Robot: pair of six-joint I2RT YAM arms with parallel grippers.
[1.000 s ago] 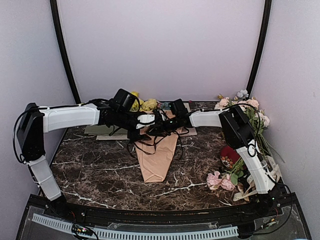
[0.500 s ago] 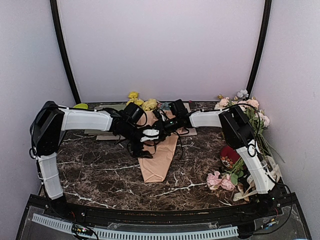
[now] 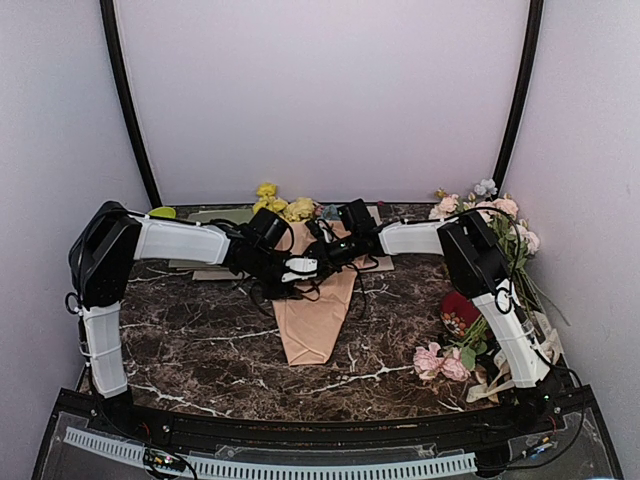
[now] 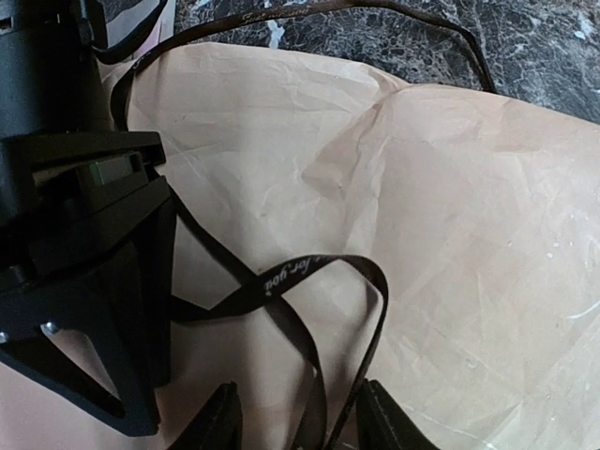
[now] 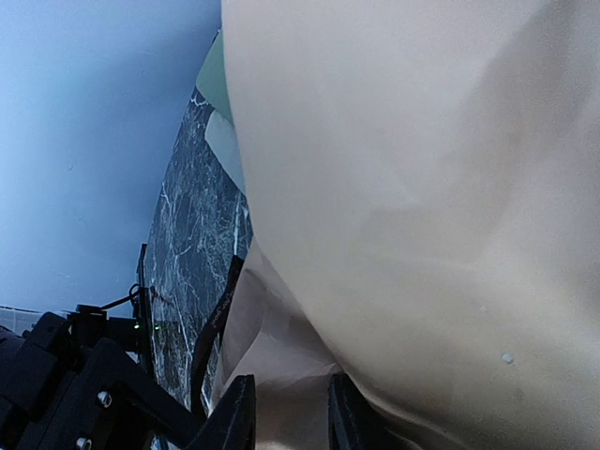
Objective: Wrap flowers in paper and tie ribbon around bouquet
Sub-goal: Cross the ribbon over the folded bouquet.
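**Left wrist view.** The ribbon [image 4: 319,272] runs off the bottom edge between the fingers of the left gripper [image 4: 298,403], and I can read only part of its print. The right gripper [image 4: 75,234] is cut off by the left edge.

**Right wrist view.** The paper [image 5: 403,187] is a close blur. I cannot tell whether the right gripper's fingers [image 5: 236,412] pinch it.

**Overhead view.** Both wrists and their black cables [image 3: 262,290] cover the wide half of the bouquet [image 3: 312,325]. I cannot pick out the ribbon among them.

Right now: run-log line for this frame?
stage: tying | left gripper: jaws open astride ribbon | right gripper: jaws part open at bouquet
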